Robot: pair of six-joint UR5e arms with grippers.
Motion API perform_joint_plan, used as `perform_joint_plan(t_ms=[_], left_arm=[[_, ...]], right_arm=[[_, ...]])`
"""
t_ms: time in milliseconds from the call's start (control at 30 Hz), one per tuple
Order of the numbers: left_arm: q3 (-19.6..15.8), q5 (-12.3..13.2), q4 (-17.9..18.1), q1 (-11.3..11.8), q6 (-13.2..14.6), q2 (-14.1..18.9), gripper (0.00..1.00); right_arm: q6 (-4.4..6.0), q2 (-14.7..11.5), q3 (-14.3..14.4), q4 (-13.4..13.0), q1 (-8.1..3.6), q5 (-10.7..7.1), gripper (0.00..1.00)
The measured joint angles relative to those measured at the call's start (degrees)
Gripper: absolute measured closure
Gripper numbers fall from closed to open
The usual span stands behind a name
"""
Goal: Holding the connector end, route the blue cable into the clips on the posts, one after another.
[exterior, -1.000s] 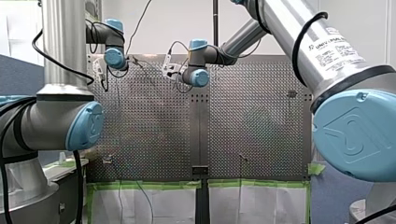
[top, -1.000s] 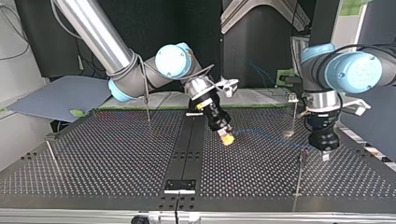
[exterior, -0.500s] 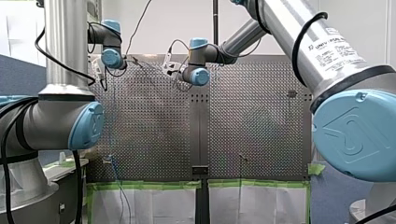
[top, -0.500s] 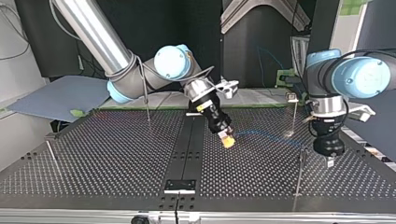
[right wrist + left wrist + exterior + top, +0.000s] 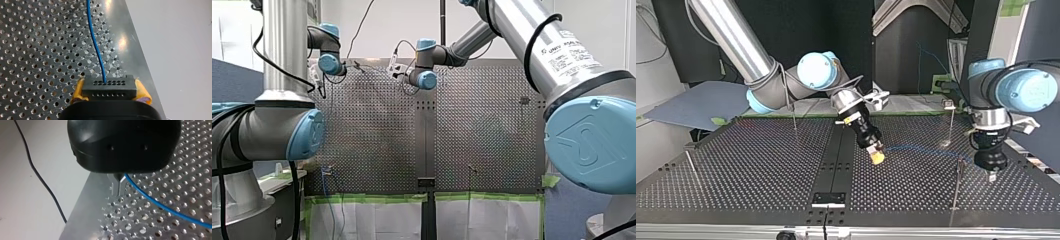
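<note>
A black connector (image 5: 110, 85) sits between the yellow pads (image 5: 78, 90) of my right gripper (image 5: 110, 92), which is shut on it. In the top view my right gripper (image 5: 877, 157) hovers low over the table's middle. The blue cable (image 5: 96, 47) leaves the connector and runs as a thin line (image 5: 916, 148) toward my left gripper (image 5: 992, 175) at the top view's right. My left gripper (image 5: 119, 179) is black with metal tips, shut, and the blue cable (image 5: 160, 206) comes out right at them. A thin post (image 5: 956, 185) stands just beside it.
More posts stand on the perforated table (image 5: 751, 165): one far right with a clip (image 5: 949, 105), one far left of centre (image 5: 793, 107), one at the left edge (image 5: 691, 164). A black rail (image 5: 836, 160) crosses the middle. Slack blue cable (image 5: 324, 187) hangs by the clip (image 5: 328, 170).
My left gripper has moved toward the top view's right and nearer its front edge. My right gripper has moved slightly toward the top view's front edge. More blue cable now hangs at the front view's lower left.
</note>
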Motion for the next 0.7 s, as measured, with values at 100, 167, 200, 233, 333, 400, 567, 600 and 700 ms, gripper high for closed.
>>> perform_joint_plan(t_ms=[100,167,200,233,333,400,567,600,700], left_arm=[[0.5,0.5,0.4,0.5,-0.7,-0.3,1.0],[0.8,1.0,0.7,0.7,-1.2,-0.5,1.0],[1.0,1.2,0.9,0.8,-1.5,-0.5,1.0],[1.2,1.4,1.0,0.9,-1.7,-0.6,1.0],[1.6,2.1,1.4,1.1,-2.3,-0.8,1.0],[2.0,2.7,1.6,1.2,-2.9,-1.1,1.0],[3.1,3.8,1.7,1.3,-3.6,-2.3,1.0],[3.4,3.9,1.7,1.4,-3.9,-2.4,1.0],[3.9,4.3,1.7,1.6,-4.8,-2.6,1.0]], right_arm=[[-0.01,0.1,-0.1,0.0,-0.46,-0.04,1.0],[-0.01,0.1,-0.1,-0.1,-0.73,-0.05,1.0],[-0.01,0.1,-0.1,-0.1,-0.9,-0.06,1.0],[-0.01,0.1,-0.1,-0.1,-1.04,-0.06,1.0],[-0.01,0.2,-0.1,-0.2,-1.47,-0.1,1.0],[-0.01,0.2,-0.3,-0.2,-1.71,-0.24,1.0],[-0.01,0.3,-1.3,-0.1,-1.95,-0.52,1.0],[-0.01,0.3,-1.6,-0.1,-1.98,-0.55,1.0],[-0.01,0.3,-2.4,-0.1,-2.03,-0.59,1.0]])
